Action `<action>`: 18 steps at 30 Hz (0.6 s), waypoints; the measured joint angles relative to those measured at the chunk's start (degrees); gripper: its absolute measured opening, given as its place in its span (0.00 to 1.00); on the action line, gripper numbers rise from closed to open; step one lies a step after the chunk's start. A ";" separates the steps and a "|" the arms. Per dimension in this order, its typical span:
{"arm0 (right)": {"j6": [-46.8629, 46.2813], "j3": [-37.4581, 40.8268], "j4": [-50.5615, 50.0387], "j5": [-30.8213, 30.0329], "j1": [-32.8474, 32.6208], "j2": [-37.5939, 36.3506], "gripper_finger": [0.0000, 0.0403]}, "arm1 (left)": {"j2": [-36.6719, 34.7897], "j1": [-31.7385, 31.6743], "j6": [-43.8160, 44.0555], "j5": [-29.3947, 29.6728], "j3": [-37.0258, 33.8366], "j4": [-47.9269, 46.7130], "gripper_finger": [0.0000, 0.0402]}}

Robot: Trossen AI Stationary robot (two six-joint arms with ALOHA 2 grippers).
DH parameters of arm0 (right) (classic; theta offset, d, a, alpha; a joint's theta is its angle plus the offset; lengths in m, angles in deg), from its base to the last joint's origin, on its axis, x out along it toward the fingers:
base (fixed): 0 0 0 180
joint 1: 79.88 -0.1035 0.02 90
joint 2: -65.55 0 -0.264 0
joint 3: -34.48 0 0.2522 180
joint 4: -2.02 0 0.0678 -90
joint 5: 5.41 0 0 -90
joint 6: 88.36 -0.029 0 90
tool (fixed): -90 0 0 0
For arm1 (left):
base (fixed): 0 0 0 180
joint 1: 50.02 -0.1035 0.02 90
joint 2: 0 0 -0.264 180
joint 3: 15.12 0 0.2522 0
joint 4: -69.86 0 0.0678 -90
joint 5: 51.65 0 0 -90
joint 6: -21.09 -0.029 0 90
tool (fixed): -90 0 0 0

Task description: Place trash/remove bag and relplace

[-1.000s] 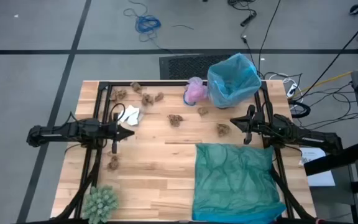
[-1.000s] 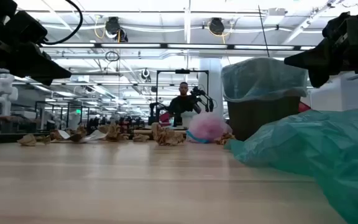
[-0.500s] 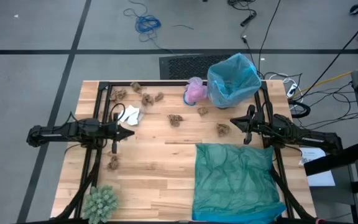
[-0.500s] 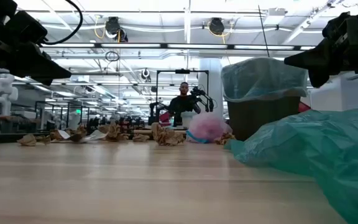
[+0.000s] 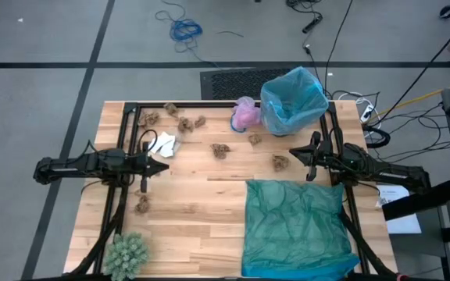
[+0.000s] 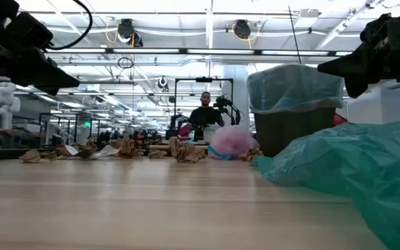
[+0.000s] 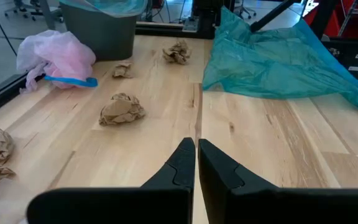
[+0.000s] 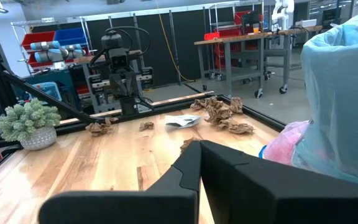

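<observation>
Brown wadded paper trash lies scattered on the far half of the wooden table, for instance one lump [image 5: 219, 150] near the middle, another [image 5: 280, 162] by the right arm and a pair [image 5: 191, 123] farther back. White scraps [image 5: 162, 144] lie at the left. A pink wad [image 5: 246, 114] rests beside the bin. The light blue bag [image 5: 293, 97] lines a dark bin [image 6: 294, 132] at the far right. My left gripper [image 5: 161, 167] hovers shut at the left, above the table. My right gripper [image 5: 295, 152] hovers shut at the right, near the bin.
A darker teal-green bag [image 5: 297, 226] lies spread on the near right of the table. A green potted plant [image 5: 126, 254] sits at the near left corner. A black frame [image 5: 131, 109] runs round the table's far and side edges. A person [image 6: 204, 114] stands beyond the table.
</observation>
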 joint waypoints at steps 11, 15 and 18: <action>0.08 0.00 0.22 0.00 0.00 0.00 0.00 | 0.00 -0.02 -0.02 0.00 0.02 0.00 0.05; 0.31 0.00 1.81 0.00 -0.02 -0.02 0.00 | -0.02 -0.01 -0.02 0.00 0.02 0.02 0.05; -1.16 0.00 2.11 -0.01 0.00 -0.01 0.00 | -0.01 0.00 -0.02 0.00 0.02 0.01 0.05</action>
